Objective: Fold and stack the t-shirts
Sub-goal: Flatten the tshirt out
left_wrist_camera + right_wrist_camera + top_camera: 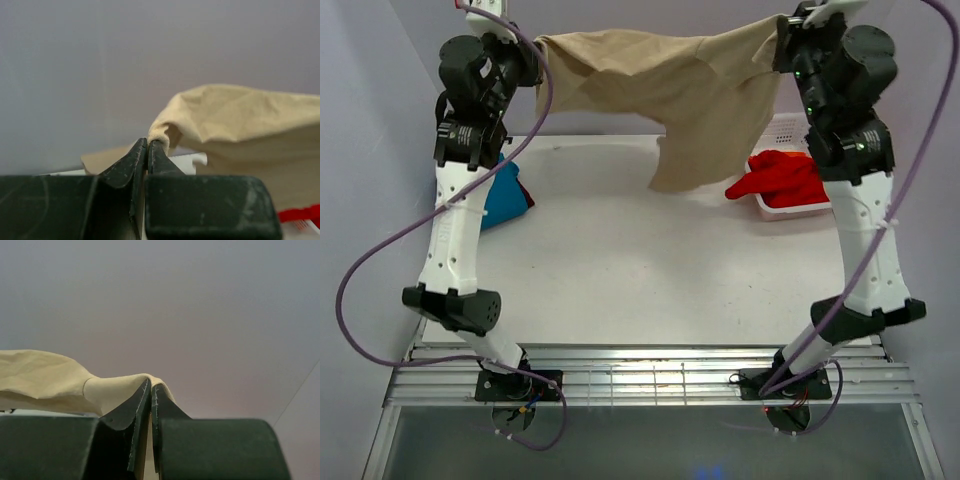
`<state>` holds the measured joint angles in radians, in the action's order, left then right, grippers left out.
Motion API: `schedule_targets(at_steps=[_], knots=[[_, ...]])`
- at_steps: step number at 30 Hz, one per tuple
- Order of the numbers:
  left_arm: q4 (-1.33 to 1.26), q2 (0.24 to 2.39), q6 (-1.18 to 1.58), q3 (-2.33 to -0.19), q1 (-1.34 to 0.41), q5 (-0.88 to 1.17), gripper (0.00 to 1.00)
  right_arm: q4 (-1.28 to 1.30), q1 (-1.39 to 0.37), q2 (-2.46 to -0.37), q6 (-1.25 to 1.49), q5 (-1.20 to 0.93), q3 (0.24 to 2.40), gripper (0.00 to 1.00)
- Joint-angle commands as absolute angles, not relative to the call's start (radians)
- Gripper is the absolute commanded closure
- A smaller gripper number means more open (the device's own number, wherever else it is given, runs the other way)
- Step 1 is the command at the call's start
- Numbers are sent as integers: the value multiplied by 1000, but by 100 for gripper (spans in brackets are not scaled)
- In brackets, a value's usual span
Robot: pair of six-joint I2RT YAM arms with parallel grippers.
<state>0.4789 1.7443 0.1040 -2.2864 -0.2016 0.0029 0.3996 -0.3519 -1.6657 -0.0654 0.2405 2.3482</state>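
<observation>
White table, raised arms, tan-beige t-shirt stretched

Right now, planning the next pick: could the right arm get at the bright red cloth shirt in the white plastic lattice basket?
Probably not yet: the right gripper is shut on the tan-beige cloth shirt, though the basket sits close.

A white lattice basket sits at the far right of the white table, near the wall.

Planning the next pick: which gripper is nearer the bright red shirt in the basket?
Right. The right gripper hangs raised near the bright red shirt; the left gripper is raised across the table.
</observation>
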Motion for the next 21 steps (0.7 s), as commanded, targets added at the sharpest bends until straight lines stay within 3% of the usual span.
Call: schedule_targets(at_steps=[1, 4, 10, 14, 21], knots=[[391, 1562, 110, -2088, -210, 123, 100, 203, -348, -1450, -113, 247, 2254, 92], [292, 1413, 97, -1728, -210, 109, 100, 219, -347, -1373, -115, 233, 2047, 92], [230, 1246, 106, -1156, -212, 54, 100, 199, -348, -1253, -43, 156, 1403, 92], [302, 1291, 143, -1020, -212, 55, 100, 346, -348, -1316, -8, 126, 1241, 92], [503, 1371, 192, -1049, -210, -124, 100, 544, -390, -1306, 90, 121, 1169, 92]])
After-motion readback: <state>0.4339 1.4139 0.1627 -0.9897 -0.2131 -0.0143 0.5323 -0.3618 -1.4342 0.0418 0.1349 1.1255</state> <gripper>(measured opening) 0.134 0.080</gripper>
